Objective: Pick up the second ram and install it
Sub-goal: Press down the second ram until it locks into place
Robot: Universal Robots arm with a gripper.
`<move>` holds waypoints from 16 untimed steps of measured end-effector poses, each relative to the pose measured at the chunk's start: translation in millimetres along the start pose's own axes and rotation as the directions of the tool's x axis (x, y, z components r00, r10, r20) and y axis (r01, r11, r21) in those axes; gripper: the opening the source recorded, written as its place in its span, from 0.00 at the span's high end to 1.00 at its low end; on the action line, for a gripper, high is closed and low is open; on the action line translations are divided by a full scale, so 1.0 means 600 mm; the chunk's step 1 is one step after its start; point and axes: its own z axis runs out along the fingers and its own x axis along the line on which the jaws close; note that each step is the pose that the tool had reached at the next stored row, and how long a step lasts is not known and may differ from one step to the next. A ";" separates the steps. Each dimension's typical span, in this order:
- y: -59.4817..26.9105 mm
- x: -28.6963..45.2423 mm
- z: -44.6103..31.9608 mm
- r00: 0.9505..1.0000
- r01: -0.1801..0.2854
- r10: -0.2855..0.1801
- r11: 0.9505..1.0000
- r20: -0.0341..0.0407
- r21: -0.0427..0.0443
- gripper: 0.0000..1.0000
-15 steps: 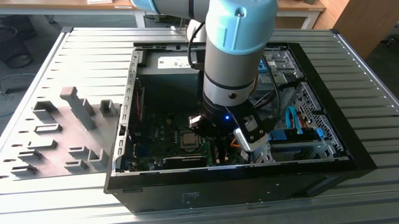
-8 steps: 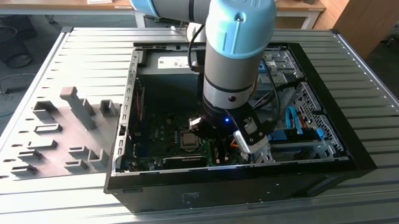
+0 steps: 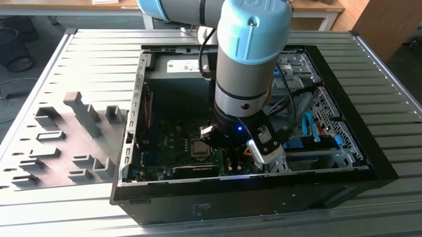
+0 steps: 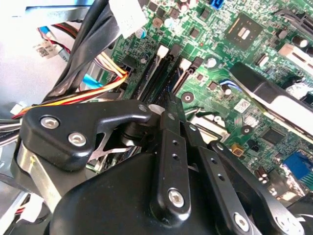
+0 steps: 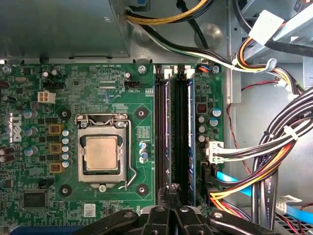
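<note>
In the first wrist view the second ram stands on edge in a black memory slot of the green motherboard, seen as a thin blue-green line. My gripper is shut, its black fingertips pressed together right over the near end of that stick; whether they touch it I cannot tell. The second wrist view has the gripper pointing at the same row of slots. In the exterior view the gripper is deep inside the open computer case.
Another stick stands two slots over. The processor socket lies beside the slots. Bundled cables crowd the other side. A grey slotted holder lies on the metal table at the exterior view's left.
</note>
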 end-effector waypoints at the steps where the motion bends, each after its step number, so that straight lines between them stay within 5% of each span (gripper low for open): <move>1: 0.000 0.000 0.000 1.000 0.000 0.000 1.000 0.000 0.000 0.89; 9: 0.004 0.000 -0.016 1.000 0.000 0.000 1.000 0.001 0.002 0.89; 16: 0.048 0.001 -0.015 1.000 0.000 0.000 1.000 0.001 0.009 0.89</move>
